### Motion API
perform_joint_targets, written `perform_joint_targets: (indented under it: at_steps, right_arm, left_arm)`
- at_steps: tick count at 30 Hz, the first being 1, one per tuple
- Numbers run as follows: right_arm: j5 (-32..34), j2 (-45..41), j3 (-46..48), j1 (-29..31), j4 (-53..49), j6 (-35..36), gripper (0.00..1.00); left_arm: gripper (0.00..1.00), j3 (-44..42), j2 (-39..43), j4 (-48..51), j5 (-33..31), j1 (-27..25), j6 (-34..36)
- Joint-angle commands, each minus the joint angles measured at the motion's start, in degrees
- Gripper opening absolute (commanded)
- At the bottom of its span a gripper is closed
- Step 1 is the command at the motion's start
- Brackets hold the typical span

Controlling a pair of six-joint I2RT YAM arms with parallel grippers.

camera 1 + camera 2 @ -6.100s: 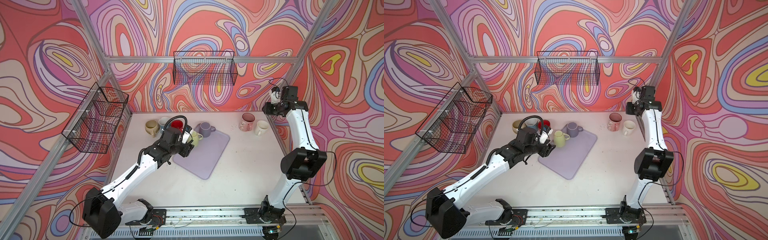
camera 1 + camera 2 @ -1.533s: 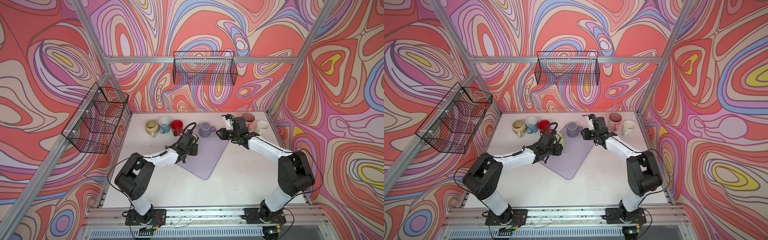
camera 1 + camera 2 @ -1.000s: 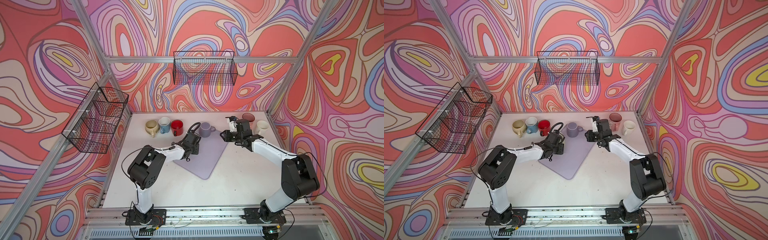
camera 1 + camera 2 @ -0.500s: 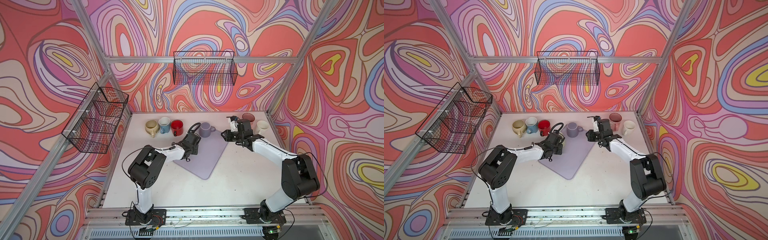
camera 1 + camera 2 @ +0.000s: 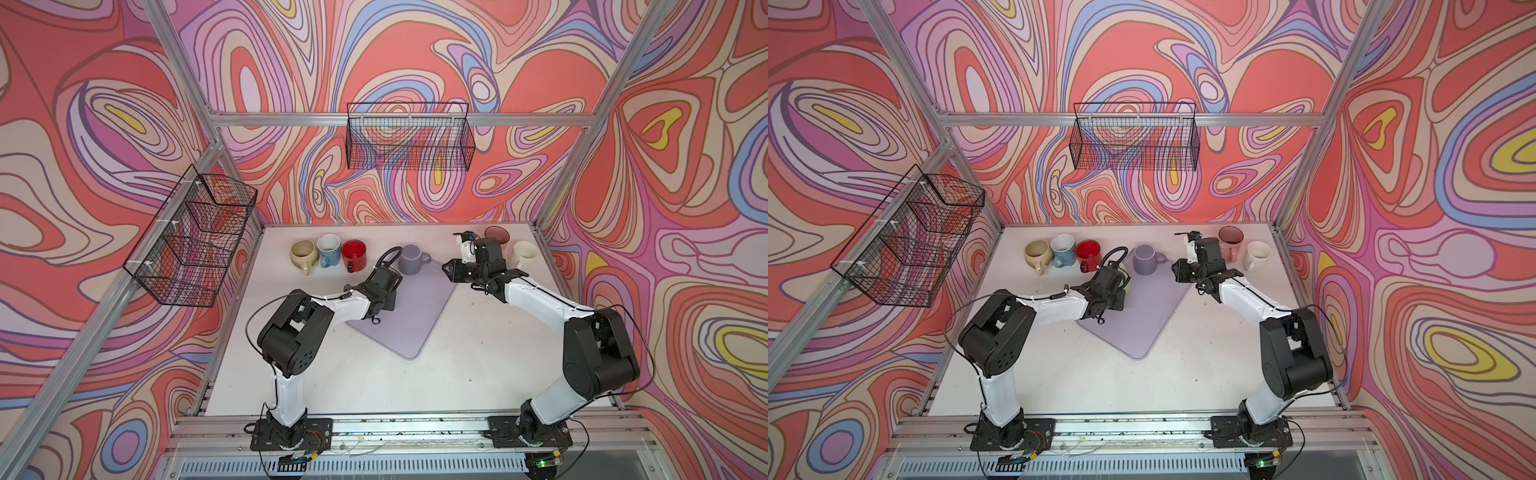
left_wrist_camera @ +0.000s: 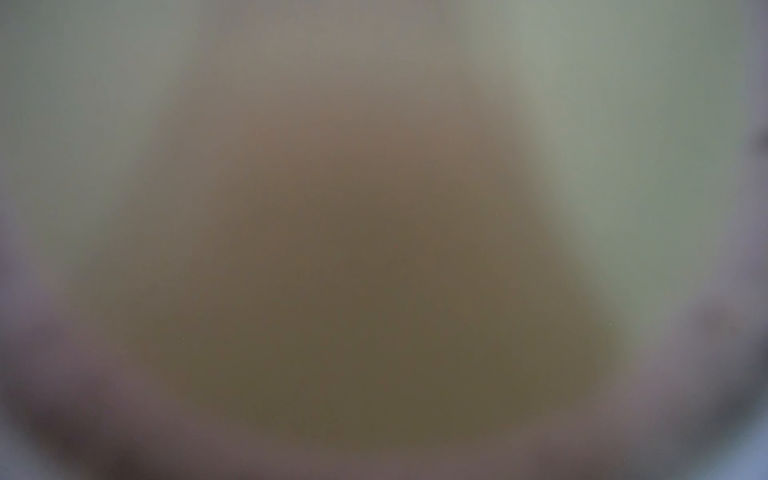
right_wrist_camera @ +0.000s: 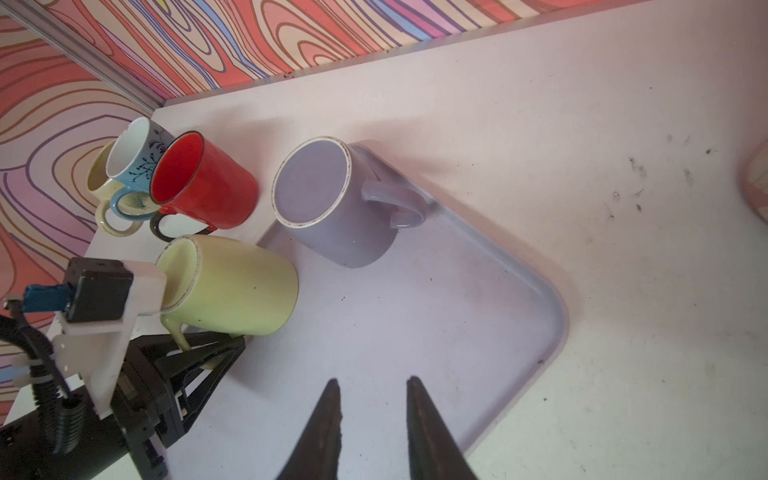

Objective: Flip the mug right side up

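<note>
Already set down in the earlier frames, where the left arm was raised beside it, the yellow-green mug point(image 7: 237, 291) is now seen standing on the lilac mat point(image 7: 415, 316), close to the mat's edge, just beside the red mug point(image 7: 208, 187) and near the purple mug point(image 7: 328, 199); the right arm has meanwhile been swung in from the far right corner. The mug's mouth is turned downward, unlike those of the red and blue mugs point(image 7: 137, 158), so the turning itself is judged done, and only the release appears to be left. A plain cylinder is shown, glazed pale yellow-green with a thin dark-flecked rim round the base and a few specks on the wall. Its handle is pinched between the closed jaws of the left gripper point(image 7: 226, 351); the left wrist view is filled by blur and nothing can be read from it. The right gripper point(image 7: 372, 384) is held low over the mat, jaws slightly parted with nothing between them, pointed toward the purple mug, which is stood base up; whether that one is also meant cannot be told
</note>
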State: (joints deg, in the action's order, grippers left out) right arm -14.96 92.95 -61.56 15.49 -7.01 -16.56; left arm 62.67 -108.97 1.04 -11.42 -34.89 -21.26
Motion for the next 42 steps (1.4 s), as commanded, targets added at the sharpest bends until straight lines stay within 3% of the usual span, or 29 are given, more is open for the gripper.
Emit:
perform_joint_targets:
  at_steps: [1, 10, 24, 38, 42]
  right_arm:
    - [0.5, -1.1, 1.1, -0.4, 0.4, 0.5, 0.28]
    - [0.7, -1.6, 1.7, -0.6, 0.4, 0.4, 0.28]
    - [-0.4, -0.9, 2.7, -2.0, 1.3, 0.1, 0.27]
    - [-17.1, -1.7, 7.8, -8.2, 11.7, -3.3, 0.27]
    - [-22.2, -2.0, 8.8, -8.3, 15.6, -4.1, 0.28]
  left_arm:
    - [0.14, -0.5, -0.9, 1.2, -1.1, -0.2, 1.0]
    - [0.00, -1.0, 1.5, 1.4, -2.0, -0.2, 3.1]
    - [0.00, -3.7, 9.4, -3.3, 7.4, 0.9, 6.5]
    - [0.00, -5.2, 21.4, -6.3, 26.8, 5.7, 6.7]
    - [0.00, -4.8, 24.0, -5.5, 28.6, 6.4, 7.3]
